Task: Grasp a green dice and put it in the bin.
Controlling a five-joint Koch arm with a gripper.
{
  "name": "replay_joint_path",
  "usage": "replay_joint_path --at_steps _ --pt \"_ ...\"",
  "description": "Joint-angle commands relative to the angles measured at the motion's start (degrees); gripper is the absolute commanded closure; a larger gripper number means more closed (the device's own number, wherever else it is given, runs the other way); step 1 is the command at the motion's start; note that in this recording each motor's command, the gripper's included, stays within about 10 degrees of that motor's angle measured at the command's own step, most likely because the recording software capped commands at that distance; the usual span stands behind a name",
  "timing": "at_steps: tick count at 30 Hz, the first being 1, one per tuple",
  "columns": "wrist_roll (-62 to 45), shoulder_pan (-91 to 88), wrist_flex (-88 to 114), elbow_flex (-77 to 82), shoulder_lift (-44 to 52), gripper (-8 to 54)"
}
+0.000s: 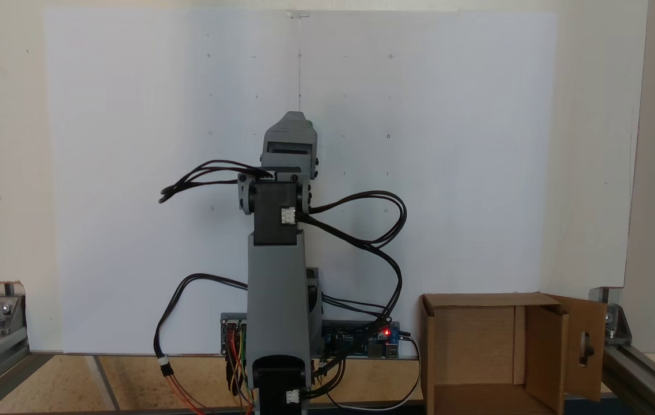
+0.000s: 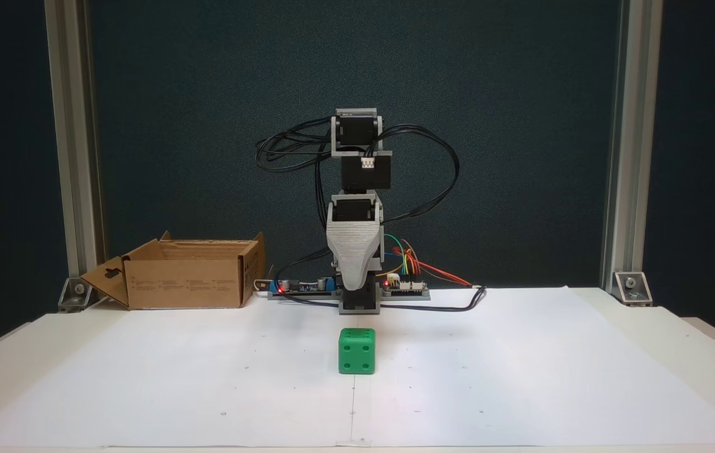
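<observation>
The green dice [image 2: 356, 351] sits on the white paper in the middle of the table, pips showing on its front and top. Above it, the grey gripper [image 2: 357, 284] hangs pointing down, in line with the dice and apart from it, well out from the arm's base. Only one wedge-shaped jaw faces the camera, so its opening cannot be judged. In the fixed view from above the arm, the gripper [image 1: 294, 119] points down and the arm hides the dice. The bin [image 2: 187, 283] is an open brown cardboard box beside the arm's base, with a slotted flap [image 1: 585, 346].
Black cables [image 2: 432, 182] loop out on both sides of the arm. A controller board [image 2: 404, 286] with coloured wires lies at the base. Aluminium frame posts [image 2: 618, 145] stand at the table's back corners. White paper [image 2: 521, 377] covers the table.
</observation>
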Motion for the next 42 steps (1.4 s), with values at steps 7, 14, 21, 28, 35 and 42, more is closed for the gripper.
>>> replay_joint_path --at_steps 7,14,21,28,35,42 --pt "2.4 -1.1 -3.3 -0.1 -4.1 2.4" --pt "2.4 -0.9 -7.8 3.5 -4.7 2.5" --pt "2.5 -0.7 -11.3 6.6 -4.7 2.5" --pt "3.7 -0.1 -15.6 8.2 -5.3 3.3" --pt "3.7 0.8 -17.1 8.3 -6.9 3.3" --pt "3.7 1.2 -17.8 8.3 -9.5 3.3"
